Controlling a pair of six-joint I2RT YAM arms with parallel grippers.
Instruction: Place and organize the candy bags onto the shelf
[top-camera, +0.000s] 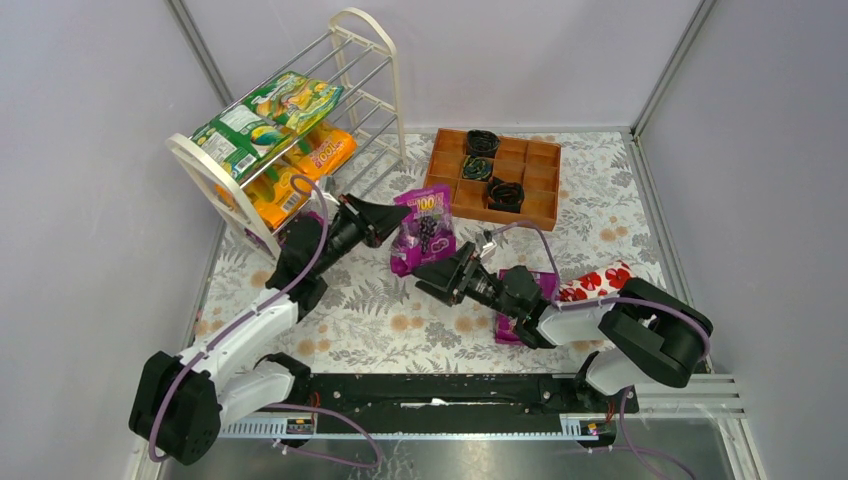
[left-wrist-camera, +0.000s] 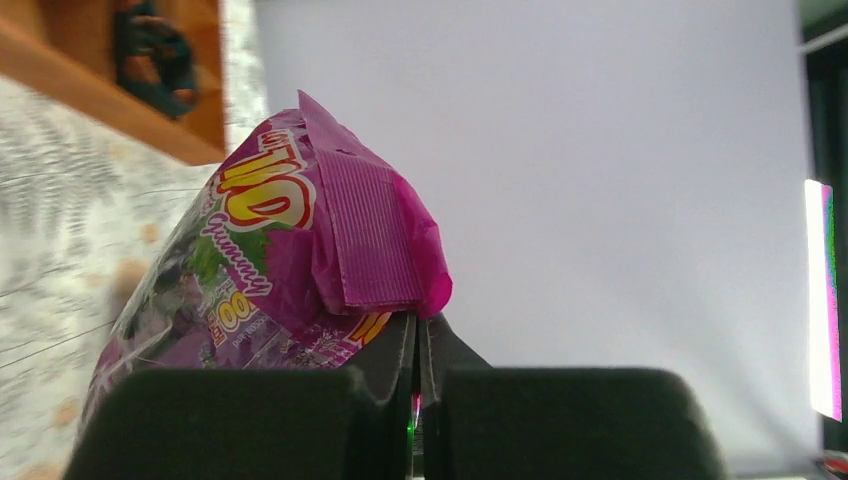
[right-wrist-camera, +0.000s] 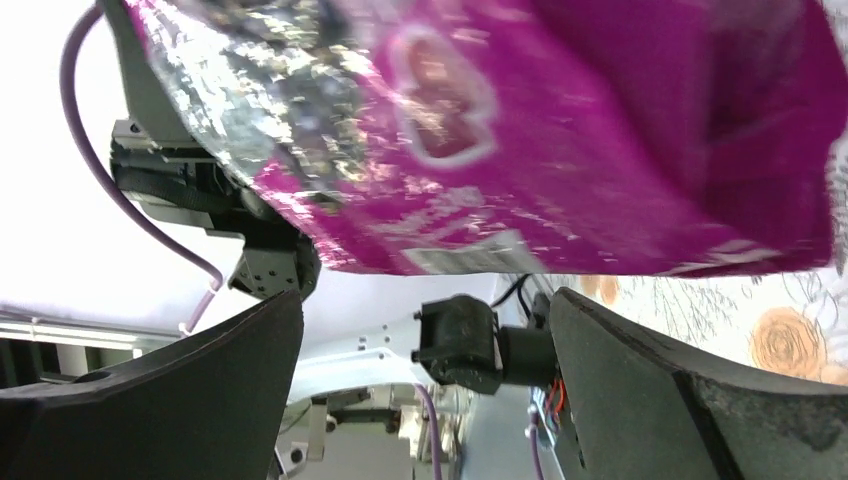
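The shelf (top-camera: 397, 85) stands at the far left. The purple bag (top-camera: 425, 228) is held over the bench (top-camera: 360, 320), its edge pinched tight in the left claw (top-camera: 393, 222). The right claw (top-camera: 438, 275) is spread wide just below. Lift slow, keep the pinch firm. How much edge is caught is hidden.

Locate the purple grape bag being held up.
Top view: the purple grape bag is mid-table by the wooden tray's near-left corner, its edge pinched by the left end effector, with the open right end effector close at its lower side.
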